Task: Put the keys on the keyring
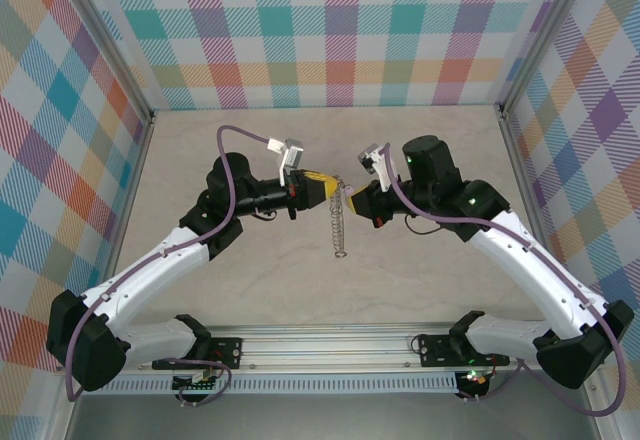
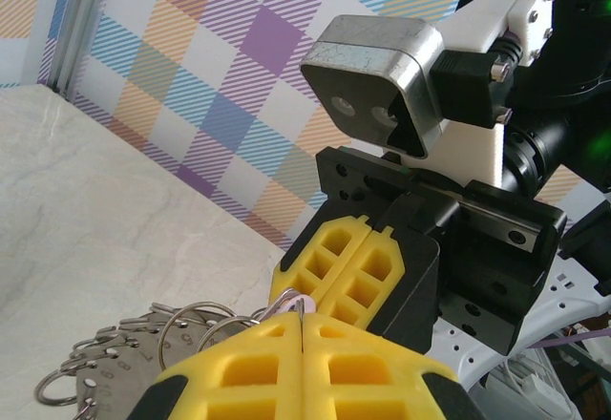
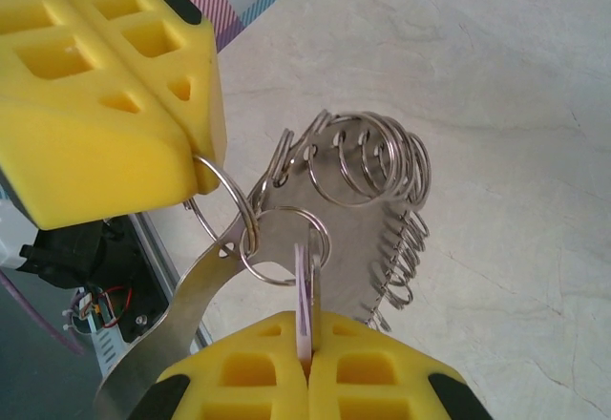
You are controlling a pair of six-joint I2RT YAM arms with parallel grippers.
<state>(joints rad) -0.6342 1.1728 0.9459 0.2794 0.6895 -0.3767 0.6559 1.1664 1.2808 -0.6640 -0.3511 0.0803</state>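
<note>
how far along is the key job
Done: keyring held up, left gripper shut on it. In hand: right gripper pinches the keys right at the ring's edge. Still to do: I can't tell if they're threaded on yet; then let go.

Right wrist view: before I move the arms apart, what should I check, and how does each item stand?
1. Right gripper jaws shut on the lilac tag: ok.
2. Left gripper jaws shut on a wire loop of the keyring: ok.
3. Tag's small ring threaded onto that wire loop: cannot tell; they cross, but the join is unclear.
4. Keyring clear of the table: ok; in the top view it hangs between the grippers, and its lower end is well off the table.
</note>
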